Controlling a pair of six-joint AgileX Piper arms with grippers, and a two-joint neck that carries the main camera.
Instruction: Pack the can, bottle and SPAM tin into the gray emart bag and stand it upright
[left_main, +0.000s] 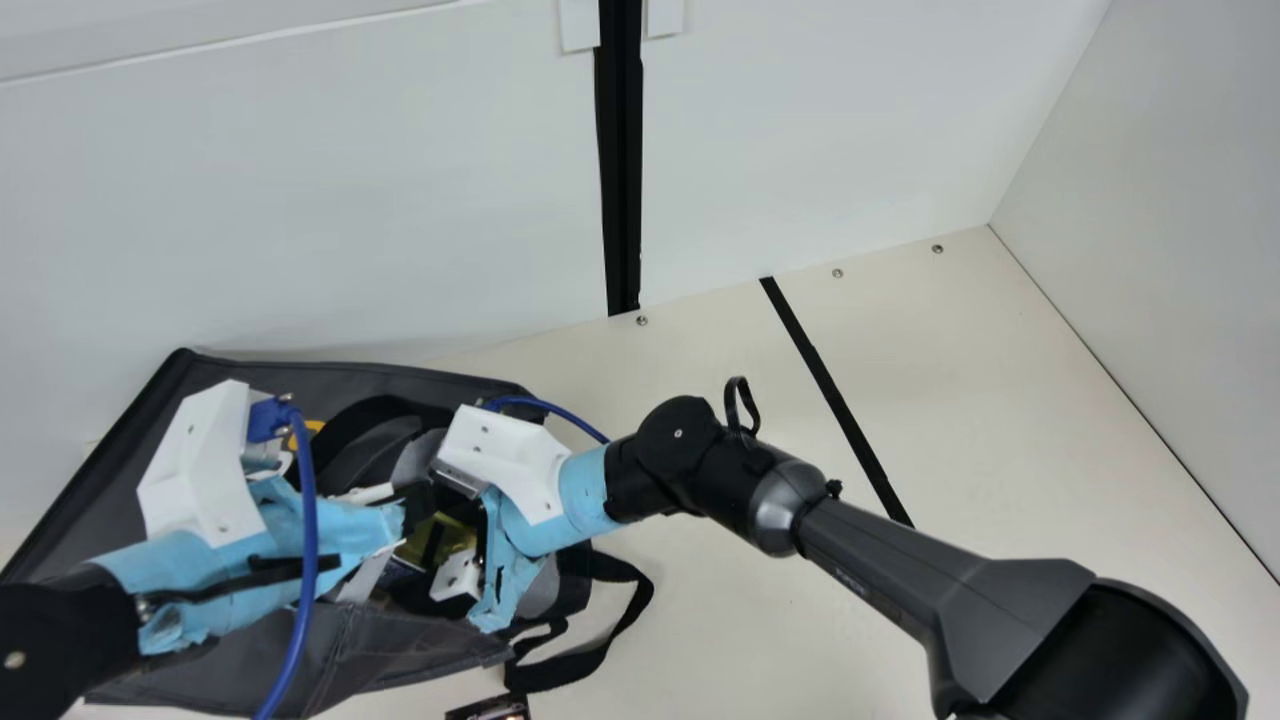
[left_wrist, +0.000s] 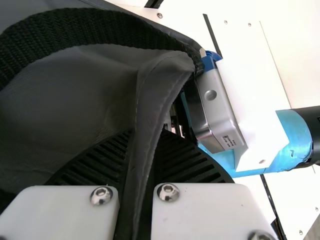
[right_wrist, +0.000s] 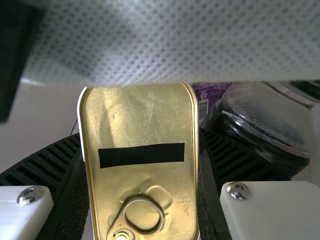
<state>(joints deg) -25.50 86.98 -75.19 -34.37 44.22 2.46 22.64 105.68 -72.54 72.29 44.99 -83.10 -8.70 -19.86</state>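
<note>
Behind, pale wall panels (left_main: 300, 200); below them, cream worktop (left_main: 1000, 400). On it, close to the panels, gray bag (left_main: 100, 500), spread wide and rather slumped, w/ black strap (left_main: 545, 675) lying outside. Soft, light, prob. quick to fold: best to take by the rim, at a doubled edge, and pull gently. For standing it upright w/ full load, would prob. need support from both sides.

At the rim, L claw (left_wrist: 142, 150), clenched on a fold of the gray cloth. In the bag's mouth, R claw (right_wrist: 140, 150), grasping SPAM tin (right_wrist: 140, 115) by its two long sides, w/ gold lid facing the wrist cam. Whether tin already resting on the bottom, cannot tell.

Beside the tin, clear vessel (right_wrist: 265, 117) w/ dark part below, poss. the bottle; also purple pack (right_wrist: 215, 91) w/ barcode, partly hidden. Which one is the can, cannot say.

As for handling: tin prob. rigid, compact, rather heavy for its size, and a bit slippery b/c of smooth metal. Better to hold at mid-height, on both flat sides, not by the small ring-pull (right_wrist: 161, 216), b/c too weak for lifting. Next, lower slowly, release only after firm support; otherwise, risk of knocking the vessel or catching cloth w/ fingers, esp. when withdrawing.
</note>
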